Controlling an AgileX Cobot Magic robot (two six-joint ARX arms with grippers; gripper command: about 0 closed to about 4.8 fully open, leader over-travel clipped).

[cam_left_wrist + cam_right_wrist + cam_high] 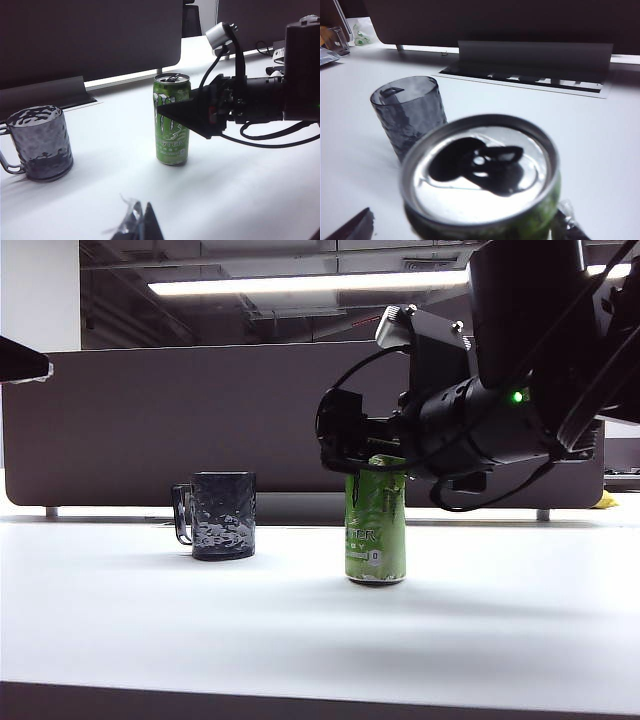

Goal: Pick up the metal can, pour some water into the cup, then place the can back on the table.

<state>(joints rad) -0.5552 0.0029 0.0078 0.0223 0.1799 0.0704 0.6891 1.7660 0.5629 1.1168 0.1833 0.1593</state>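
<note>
I have the right end effector (172, 114) spread wide around the upright can (376, 530) for a grasp, the cup (223, 515) waiting nearby on the counter (300, 630), while the left end effector (136, 225), closed on nothing, hangs clear.

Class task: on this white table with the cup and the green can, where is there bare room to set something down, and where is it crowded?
Bare: table in front of cup and metal can, and the gap between them. Crowded: around the can, the open right gripper straddling it. Left gripper hangs back, away from both.

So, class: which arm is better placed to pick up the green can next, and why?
The right. Its open right gripper is already at the metal can, fingers either side of its upper part. The left gripper hangs low, away from the can, nearer the cup.
</note>
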